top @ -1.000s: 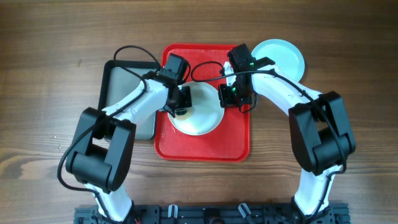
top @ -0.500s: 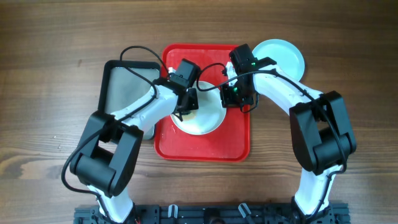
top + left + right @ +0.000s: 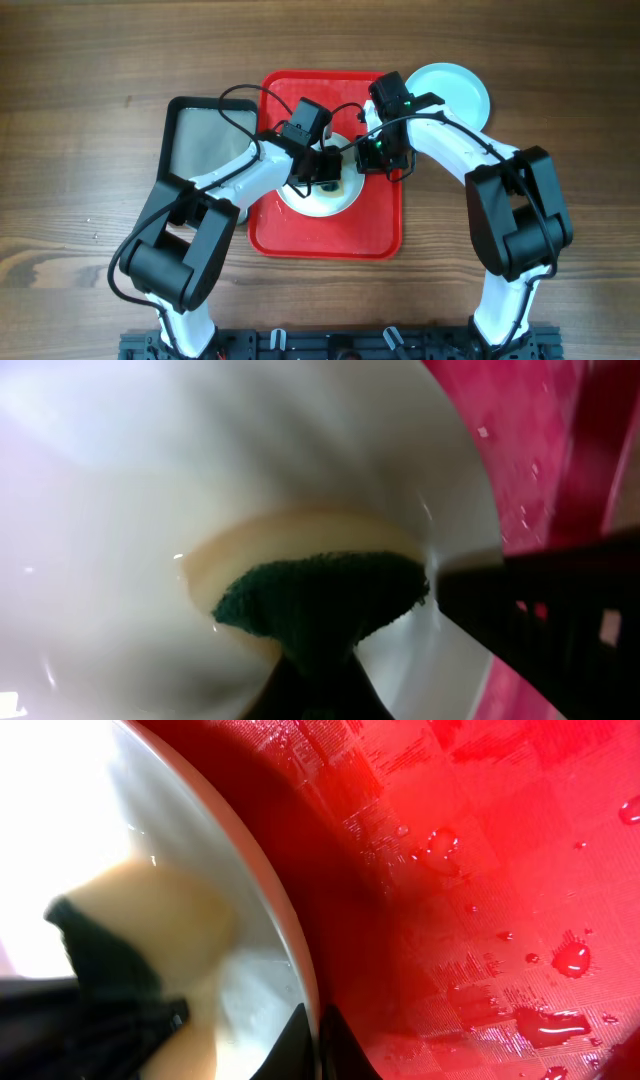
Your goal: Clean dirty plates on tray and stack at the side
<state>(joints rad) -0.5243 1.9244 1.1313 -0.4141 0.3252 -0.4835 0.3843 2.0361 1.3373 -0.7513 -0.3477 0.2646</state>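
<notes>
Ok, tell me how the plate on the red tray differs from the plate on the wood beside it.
The tray plate looks white; the wood plate is pale aqua. The tray plate carries a beige sponge with a green scouring side; the wood plate looks clean. The left gripper presses the sponge on the tray plate and the right gripper pinches its rim; neither holds the wood plate. Both are round and shallow.

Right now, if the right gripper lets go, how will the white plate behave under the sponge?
Probably slides: water drops dot the red tray, and the white plate looks smooth and wet. Likely stiff: it holds its shape with the right gripper pinching its rim. Being shallow, it seems unlikely to tip.
</notes>
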